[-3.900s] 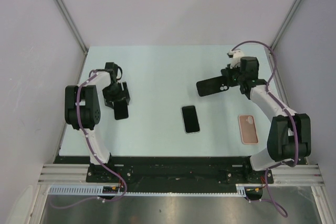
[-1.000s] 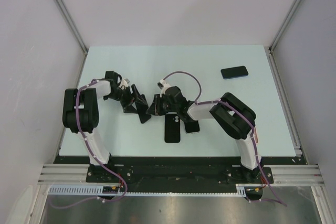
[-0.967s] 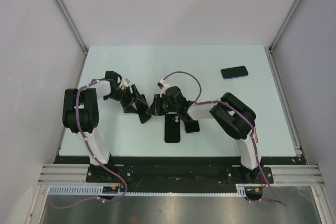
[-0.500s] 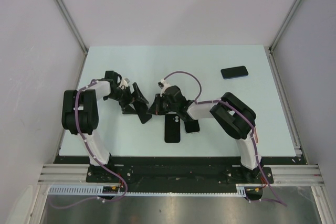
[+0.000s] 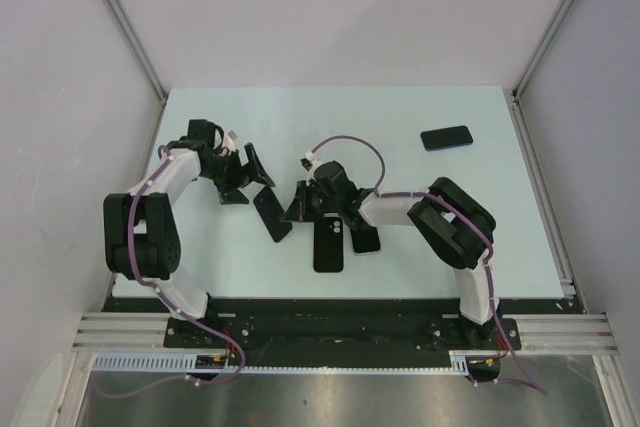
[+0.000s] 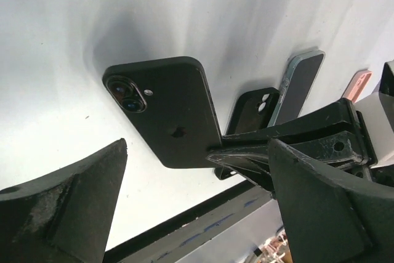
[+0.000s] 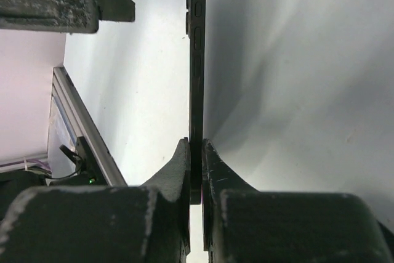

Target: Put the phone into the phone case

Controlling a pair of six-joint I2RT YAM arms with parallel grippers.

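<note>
Since my right hand only pinches the phone by its end and left hand is spread, it may pivot and miss the case at 4 o'clock.

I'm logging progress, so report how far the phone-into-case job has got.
Done: the black phone is gripped, pinched by one end in the shut right gripper. In hand: the left gripper stands open beside it, touching nothing. Left: the black phone case lies on the table apart from the phone, so fitting it in is yet to do.
</note>
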